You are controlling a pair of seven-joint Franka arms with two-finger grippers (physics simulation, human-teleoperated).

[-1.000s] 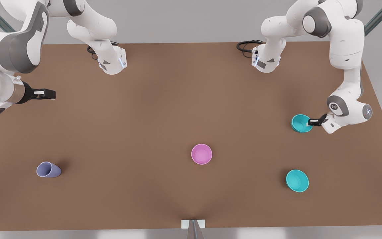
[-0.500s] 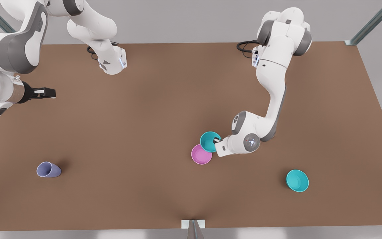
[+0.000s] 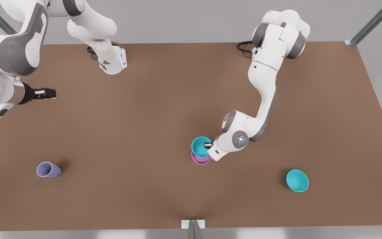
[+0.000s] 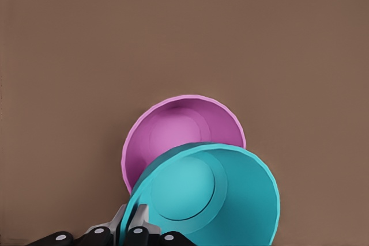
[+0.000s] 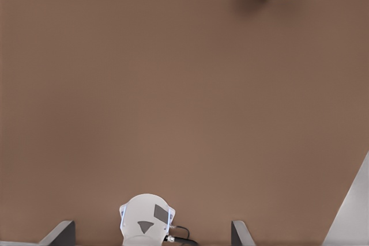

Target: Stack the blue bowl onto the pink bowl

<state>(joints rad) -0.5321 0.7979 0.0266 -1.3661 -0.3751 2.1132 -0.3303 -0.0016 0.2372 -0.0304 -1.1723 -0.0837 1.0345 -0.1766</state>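
Left gripper (image 3: 208,145) clamped on blue bowl (image 3: 200,146) rim, bowl held partly over pink bowl (image 3: 200,159), right gripper (image 3: 46,94) waiting at table (image 3: 151,109) edge, finger state indiscernible.

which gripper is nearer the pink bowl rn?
Left. The left gripper holds the blue bowl just over the pink bowl; the right gripper waits far off at the front view's left.

my left gripper (image 3: 208,145) holds the blue bowl (image 3: 200,146) above the pink bowl (image 3: 200,158), mid-table (image 3: 144,109); another bowl (image 3: 297,180) sits toward the front view's right edge, a cup (image 3: 48,170) toward its left edge.
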